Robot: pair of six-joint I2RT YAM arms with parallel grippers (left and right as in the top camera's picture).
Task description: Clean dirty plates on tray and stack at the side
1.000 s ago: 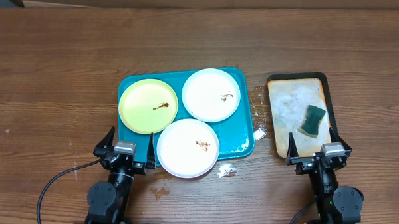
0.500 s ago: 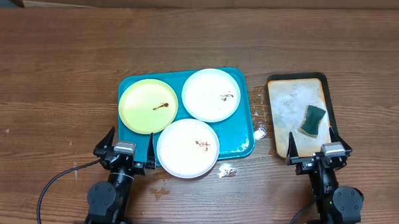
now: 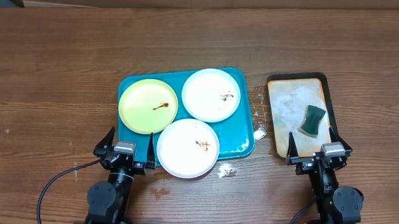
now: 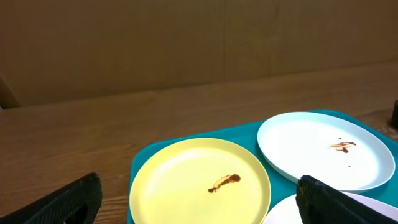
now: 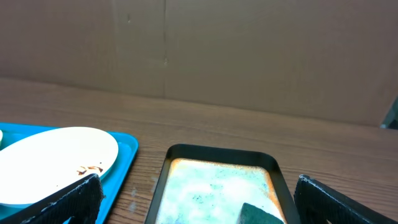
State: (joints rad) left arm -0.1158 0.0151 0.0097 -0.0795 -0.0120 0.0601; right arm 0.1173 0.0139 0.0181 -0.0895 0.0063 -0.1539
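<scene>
Cleaning looks not yet begun: the yellow plate [image 3: 148,105], far white plate [image 3: 211,94] and near white plate [image 3: 188,147], each smeared brown, lie on the tray [image 3: 241,143], the near one overhanging its front rim. The left tool [image 3: 128,143] and right tool [image 3: 315,146] hang wide open and empty at the worktop's [image 3: 55,67] near edge. The next move is probably the right tool reaching forward for the sponge [image 3: 312,120] on the tan tray [image 3: 286,95].
</scene>
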